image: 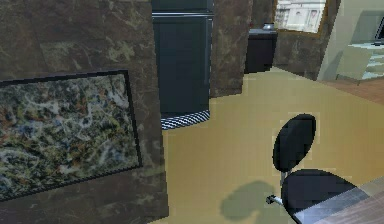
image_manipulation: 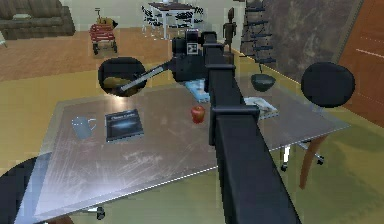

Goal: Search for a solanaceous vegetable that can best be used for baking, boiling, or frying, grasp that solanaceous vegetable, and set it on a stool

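Observation:
A small reddish-brown round thing (image_manipulation: 198, 114) lies on the glossy grey table (image_manipulation: 170, 155), just left of my arm (image_manipulation: 240, 150). The arm's dark bar reaches out over the tabletop. At its far end the gripper (image_manipulation: 128, 88) points toward the arm side view's left, and its thin fingers (image_manipulation: 140, 82) end near the table's far edge, in front of a black chair (image_manipulation: 120, 70). I cannot tell whether it holds anything. A dark bowl (image_manipulation: 264, 80) stands at the table's far right.
Also on the table are a blue-grey mug (image_manipulation: 82, 127), a dark book (image_manipulation: 125, 125) and a flat book (image_manipulation: 258, 103). Black chairs (image_manipulation: 328, 82) ring it. A black office chair (image: 297, 145), a tall dark appliance (image: 182, 60) and a framed painting (image: 65, 135) on a marble wall lie ahead.

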